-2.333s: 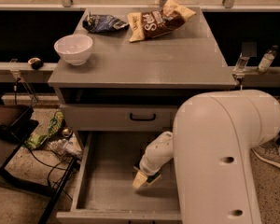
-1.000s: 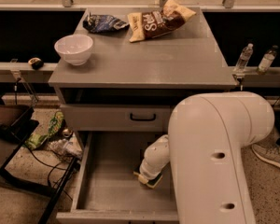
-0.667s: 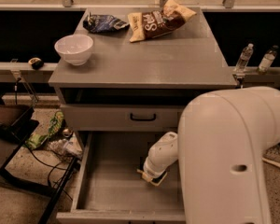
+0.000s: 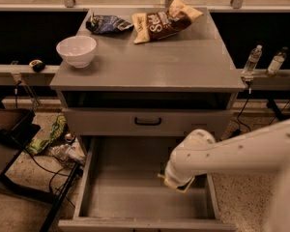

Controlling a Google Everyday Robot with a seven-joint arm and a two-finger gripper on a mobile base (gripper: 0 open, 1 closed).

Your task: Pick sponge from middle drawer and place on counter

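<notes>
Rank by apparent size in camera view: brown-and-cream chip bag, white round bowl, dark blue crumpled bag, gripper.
Brown-and-cream chip bag
Gripper, in the open grey drawer, nearer the camera: about as big
White round bowl, dark blue crumpled bag: about alike

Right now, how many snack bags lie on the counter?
2: a blue bag at the back left and a brown bag to its right. The gripper hangs in the open drawer.

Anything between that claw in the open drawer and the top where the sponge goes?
Nothing visible blocks it. The gripper sits low in the middle drawer; the sponge is between its fingers. On the counter, a white bowl and two snack bags lie at the left and back, leaving the front right bare.
</notes>
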